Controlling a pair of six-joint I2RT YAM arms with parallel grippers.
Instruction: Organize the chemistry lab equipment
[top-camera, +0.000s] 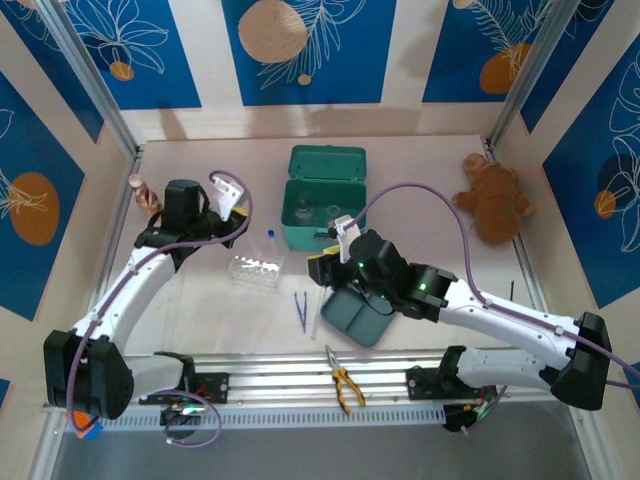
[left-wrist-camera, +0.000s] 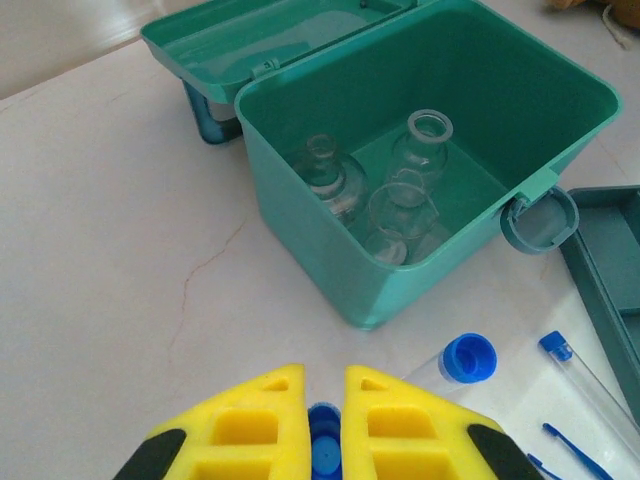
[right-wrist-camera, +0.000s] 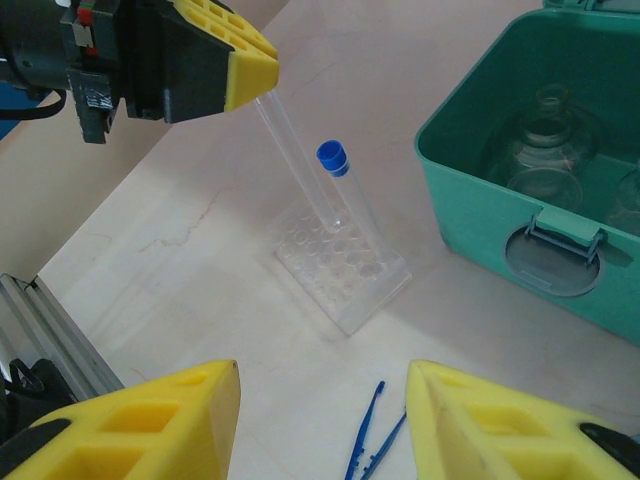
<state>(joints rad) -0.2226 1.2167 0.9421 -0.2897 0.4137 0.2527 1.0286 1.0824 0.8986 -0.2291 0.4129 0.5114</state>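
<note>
The left pincer (left-wrist-camera: 325, 385) is clamped on a test tube (right-wrist-camera: 298, 170), whose lower end reaches the clear rack (right-wrist-camera: 345, 272) beside a standing capped tube (right-wrist-camera: 335, 160). The right pincer (right-wrist-camera: 322, 380) hangs half open near the rack, over blue tweezers (right-wrist-camera: 365, 440). Flasks (left-wrist-camera: 400, 200) sit inside the green box (left-wrist-camera: 300, 225).

A clear tube rack (top-camera: 255, 270) is seen at the middle of the tabletop (top-camera: 215, 325) — one blue-capped test tube (top-camera: 270, 238) stood in it — beside an open green box (top-camera: 325, 162); pliers (top-camera: 343, 385) are laid at the near edge.

A brown plush toy (top-camera: 495, 200) lies far right, yellow-handled pliers (top-camera: 342, 382) at the near edge, seemingly tweezers (top-camera: 300, 310) mid-table.
</note>
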